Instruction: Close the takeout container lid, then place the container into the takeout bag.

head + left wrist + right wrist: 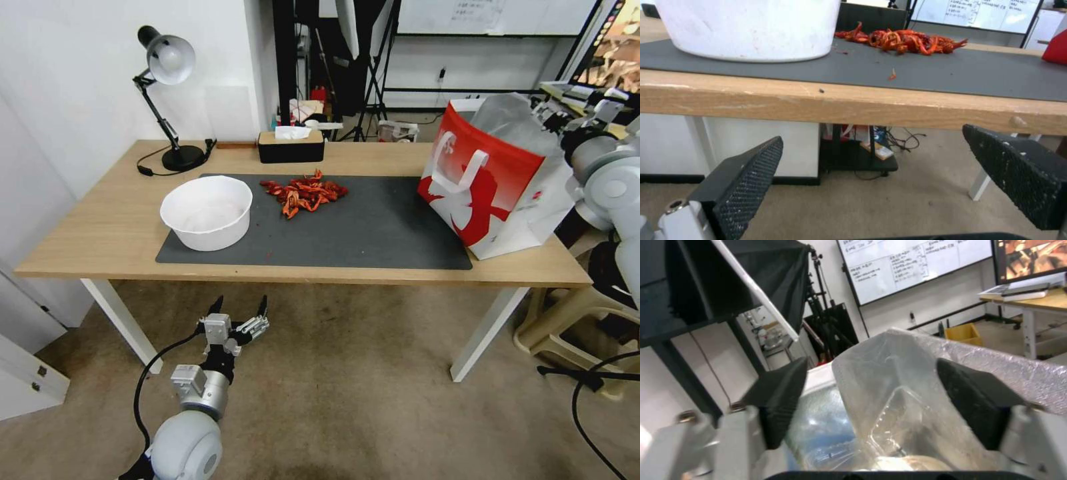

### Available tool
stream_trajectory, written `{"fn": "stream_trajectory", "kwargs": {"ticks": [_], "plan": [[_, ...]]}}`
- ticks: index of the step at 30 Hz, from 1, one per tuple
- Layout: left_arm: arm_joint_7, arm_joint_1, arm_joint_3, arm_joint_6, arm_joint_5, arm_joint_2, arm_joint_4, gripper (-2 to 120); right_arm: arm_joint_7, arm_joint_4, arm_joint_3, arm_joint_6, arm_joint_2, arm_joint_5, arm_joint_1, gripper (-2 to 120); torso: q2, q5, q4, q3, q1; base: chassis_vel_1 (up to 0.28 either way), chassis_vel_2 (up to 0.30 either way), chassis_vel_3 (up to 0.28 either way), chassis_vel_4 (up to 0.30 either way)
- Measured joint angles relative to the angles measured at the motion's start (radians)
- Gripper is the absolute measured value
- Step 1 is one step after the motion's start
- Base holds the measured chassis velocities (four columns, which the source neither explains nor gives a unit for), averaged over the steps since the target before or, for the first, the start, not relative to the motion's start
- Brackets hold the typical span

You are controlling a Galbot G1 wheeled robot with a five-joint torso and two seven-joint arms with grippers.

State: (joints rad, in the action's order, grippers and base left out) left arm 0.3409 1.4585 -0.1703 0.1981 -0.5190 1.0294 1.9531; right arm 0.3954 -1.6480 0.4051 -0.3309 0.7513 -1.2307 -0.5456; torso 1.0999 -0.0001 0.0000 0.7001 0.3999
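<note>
The takeout bag [493, 180], red and white with white loop handles, stands tilted at the table's right end, its crinkled clear liner [889, 380] sticking up out of the mouth. My right gripper [548, 112] hovers open at the bag's far right top, its fingers either side of the liner [871, 370]. Down inside the liner a clear plastic form shows; I cannot tell whether it is the takeout container or its lid. My left gripper [240, 307] hangs open and empty below the table's front edge [871, 136].
A round white bowl [207, 212] sits at the left of the dark mat [360, 233], with a pile of red crayfish shells [303, 190] behind the mat's middle. A desk lamp [167, 67] and tissue box [291, 145] stand at the back. A beige stool [567, 320] is right of the table.
</note>
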Motion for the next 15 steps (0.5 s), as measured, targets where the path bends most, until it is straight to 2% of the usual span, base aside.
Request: {"fn": "stream_trajectory", "kwargs": {"ticks": [3,4,7,15], "plan": [[0.000,0.001,-0.001,-0.002,0.000,0.002,0.004,100,-0.056,-0.032,0.004,0.013,-0.003,-0.016,-0.017,94,0.000,0.0001,0.0001,0.000,0.000,0.000,0.000,0.000,0.000],[0.000,0.001,-0.001,-0.002,0.000,0.002,0.004,100,-0.056,-0.032,0.004,0.013,-0.003,-0.016,-0.017,94,0.000,0.0001,0.0001,0.000,0.000,0.000,0.000,0.000,0.000],[-0.008,0.003,-0.008,0.000,-0.003,0.003,0.005,100,-0.143,-0.107,0.010,0.053,-0.021,0.036,-0.058,105,0.000,-0.0001,0.0001,0.000,0.000,0.000,0.000,0.000,0.000],[-0.031,0.003,-0.027,0.018,-0.009,0.003,0.005,100,-0.289,-0.263,0.052,0.158,-0.052,0.193,-0.210,114,0.000,-0.0003,0.0002,0.000,0.000,0.000,0.000,0.000,0.000]]}}
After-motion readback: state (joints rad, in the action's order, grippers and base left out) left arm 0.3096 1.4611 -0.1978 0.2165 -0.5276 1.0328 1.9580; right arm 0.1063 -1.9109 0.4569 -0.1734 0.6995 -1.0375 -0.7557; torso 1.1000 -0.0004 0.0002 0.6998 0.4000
